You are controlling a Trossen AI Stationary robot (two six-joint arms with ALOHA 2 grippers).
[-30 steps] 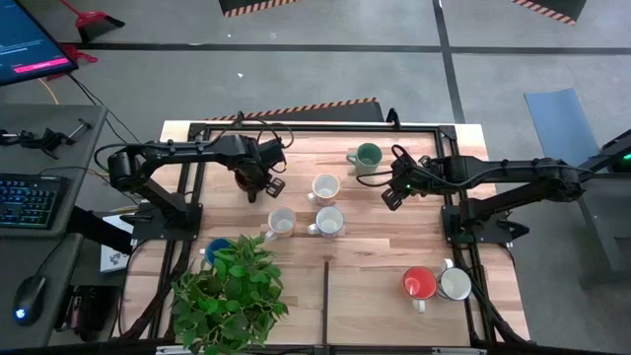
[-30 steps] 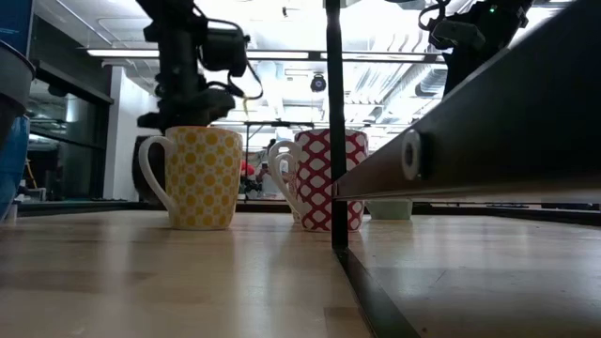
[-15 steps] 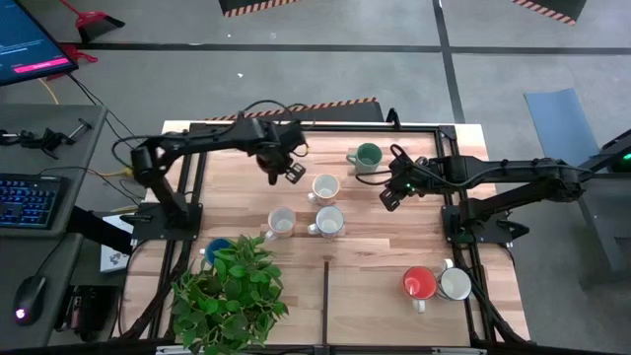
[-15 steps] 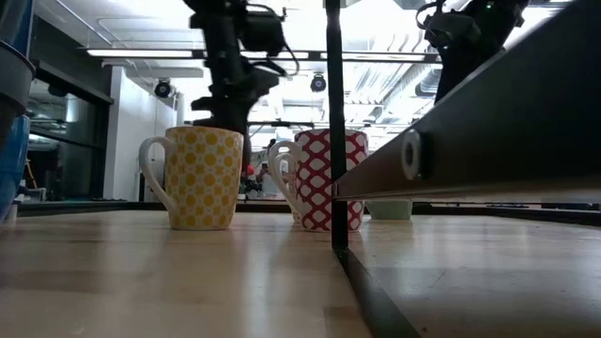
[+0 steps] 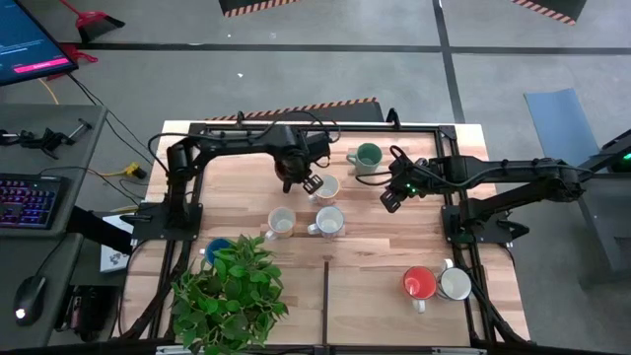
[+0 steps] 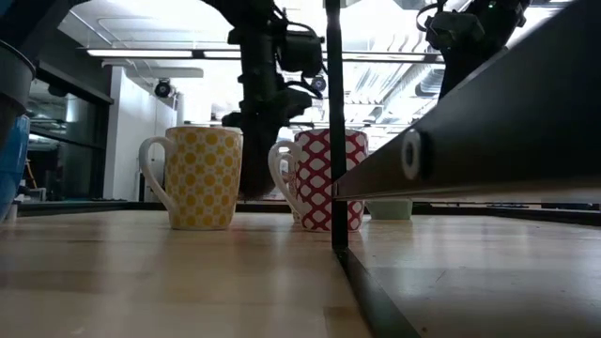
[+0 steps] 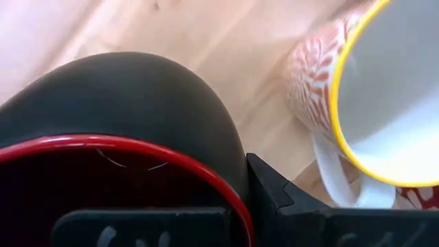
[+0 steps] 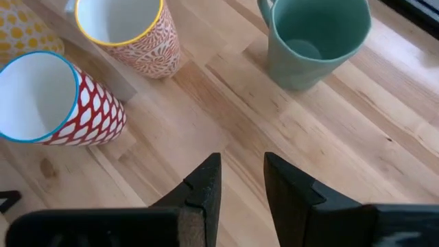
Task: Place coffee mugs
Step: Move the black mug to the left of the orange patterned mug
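While clamped shut on the dark red mug (image 7: 116, 158), left gripper (image 5: 301, 177) fingers on its wall, hovers at 9 o'clock of the orange-patterned mug (image 5: 325, 185), nearly touching. Could clip that rim or handle if lowered here and tip it. More room at 9 o'clock: bare table (image 5: 237, 202) wood toward the left rail. Right gripper (image 8: 241, 165): part open, empty, waiting at 5 o'clock of green mug (image 5: 368, 155).

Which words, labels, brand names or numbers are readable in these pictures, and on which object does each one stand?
None can be read.
Monitor beside the table, high view: lines of text and a pink bar, too small to read.
Keyboard: key legends too small to read.
Yellow dotted mug, red-and-white mug, orange patterned mug, green mug: patterns or plain colour only, no lettering.
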